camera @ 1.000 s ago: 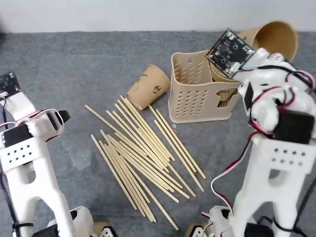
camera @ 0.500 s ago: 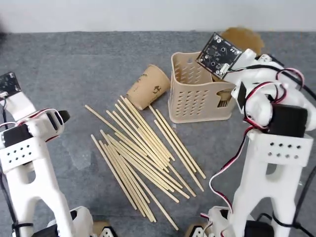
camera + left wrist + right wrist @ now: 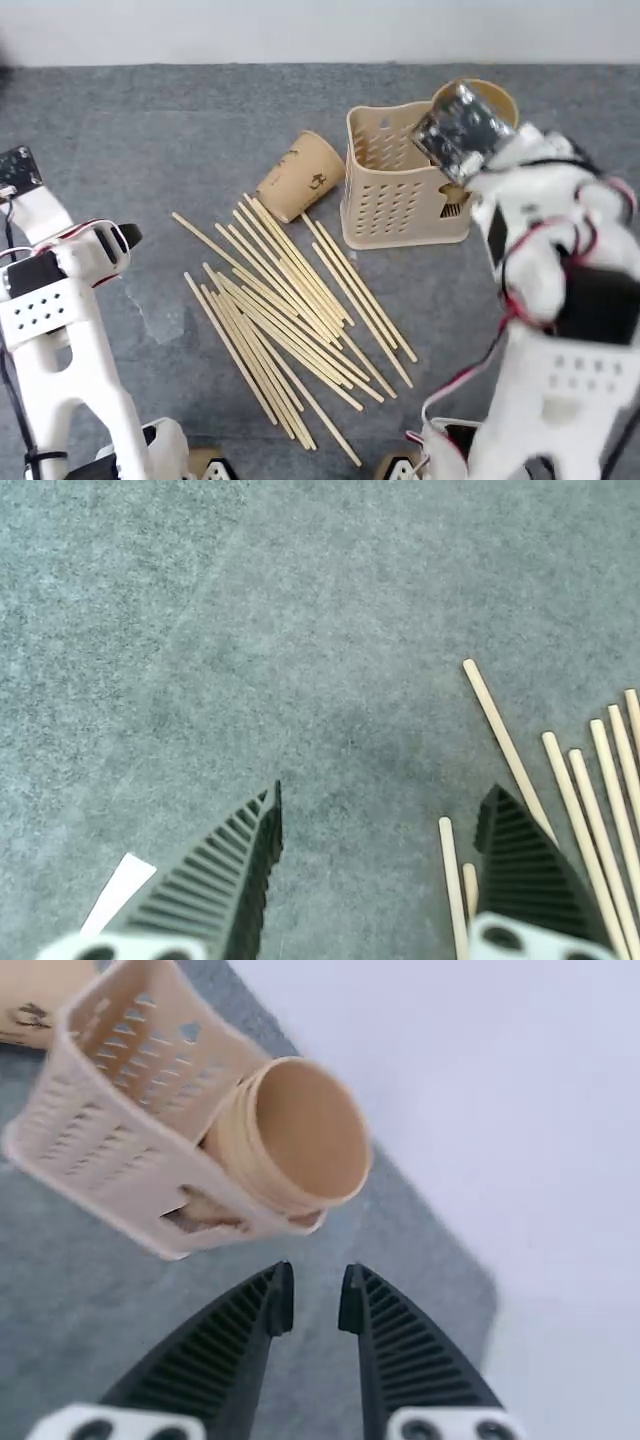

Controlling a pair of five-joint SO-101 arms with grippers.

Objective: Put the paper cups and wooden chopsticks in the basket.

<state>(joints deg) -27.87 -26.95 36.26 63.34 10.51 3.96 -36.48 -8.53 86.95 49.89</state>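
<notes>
A beige slotted basket (image 3: 395,195) stands right of centre. A stack of nested paper cups (image 3: 487,97) leans tilted in its far right corner, mouth up; it appears as the cups (image 3: 300,1140) in the basket (image 3: 120,1130). My right gripper (image 3: 314,1300) hangs just off that stack, open by a narrow gap with nothing between its fingers. Another paper cup (image 3: 300,175) lies on its side left of the basket. Several wooden chopsticks (image 3: 290,310) are scattered on the grey mat. My left gripper (image 3: 385,800) is wide open low over the mat, beside the chopsticks' (image 3: 505,745) ends.
The grey mat (image 3: 180,130) is bare to the left and behind the lying cup. A white wall edge (image 3: 300,30) runs along the back. The left arm's white body (image 3: 60,300) stands at the front left, the right arm's body (image 3: 570,300) at the front right.
The right arm swung the held cup from behind the basket over its far right corner. The cup now rests in the basket, free of the gripper. The left arm has not moved.
</notes>
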